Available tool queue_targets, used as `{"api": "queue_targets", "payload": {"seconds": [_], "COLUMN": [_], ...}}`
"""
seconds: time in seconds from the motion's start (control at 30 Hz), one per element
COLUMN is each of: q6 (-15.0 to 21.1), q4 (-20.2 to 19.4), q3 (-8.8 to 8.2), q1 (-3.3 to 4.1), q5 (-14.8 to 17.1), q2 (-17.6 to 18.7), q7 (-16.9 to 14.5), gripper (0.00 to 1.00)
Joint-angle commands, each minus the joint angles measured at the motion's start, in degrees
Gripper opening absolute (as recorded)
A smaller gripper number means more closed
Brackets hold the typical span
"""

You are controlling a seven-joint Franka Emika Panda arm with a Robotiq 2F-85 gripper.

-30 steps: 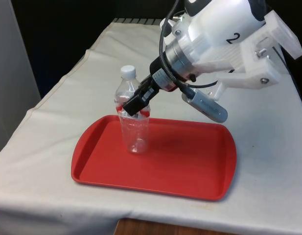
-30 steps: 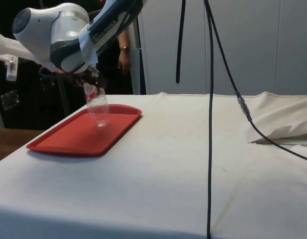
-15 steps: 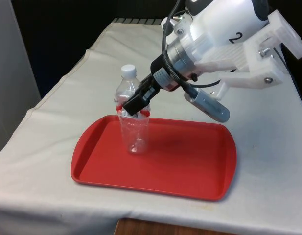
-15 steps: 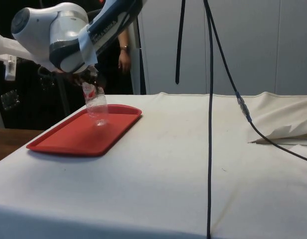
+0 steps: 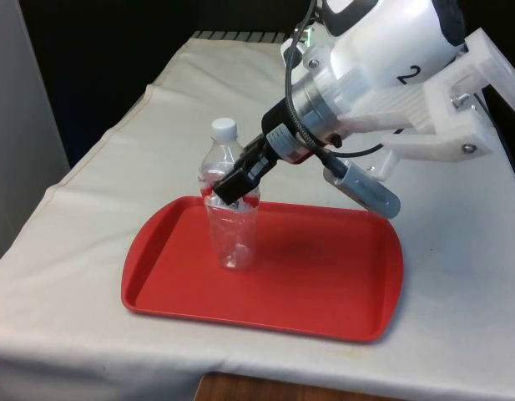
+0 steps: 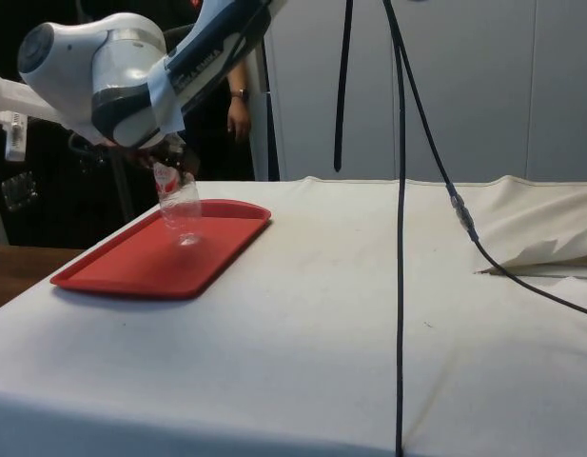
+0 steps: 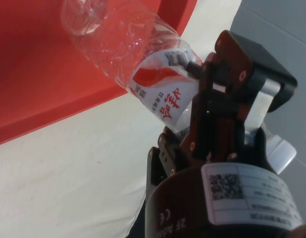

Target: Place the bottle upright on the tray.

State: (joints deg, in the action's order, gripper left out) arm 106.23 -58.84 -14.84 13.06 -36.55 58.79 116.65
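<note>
A clear plastic bottle with a white cap and a red-and-white label stands with its base on the red tray, towards the front view's left. In the side view the bottle leans slightly. My gripper reaches in from the front view's right and is shut on the bottle at its label. In the wrist view the black fingers clamp the labelled upper part of the bottle, whose base points at the tray.
The tray lies near the table's front edge in the front view. A black cable hangs down across the side view, and the cloth is bunched at its right. A person's arm shows behind the table.
The arm and the held bottle have shifted slightly towards the front view's right and a little lower. The grip on the bottle is unchanged.
</note>
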Motion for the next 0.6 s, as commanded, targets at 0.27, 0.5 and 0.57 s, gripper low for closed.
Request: {"api": "queue_targets", "payload": {"seconds": [0.27,0.5,0.57], "q6": [0.3,0.1,0.0], "q4": [0.1,0.1,0.2], "q3": [-0.06,0.00,0.00], "q1": [0.23,0.40,0.40], "q5": [-0.2,-0.2,-0.2], "q2": [0.1,0.1,0.1], "q7": [1.0,1.0,1.0], "gripper": [0.14,0.17,0.29]}}
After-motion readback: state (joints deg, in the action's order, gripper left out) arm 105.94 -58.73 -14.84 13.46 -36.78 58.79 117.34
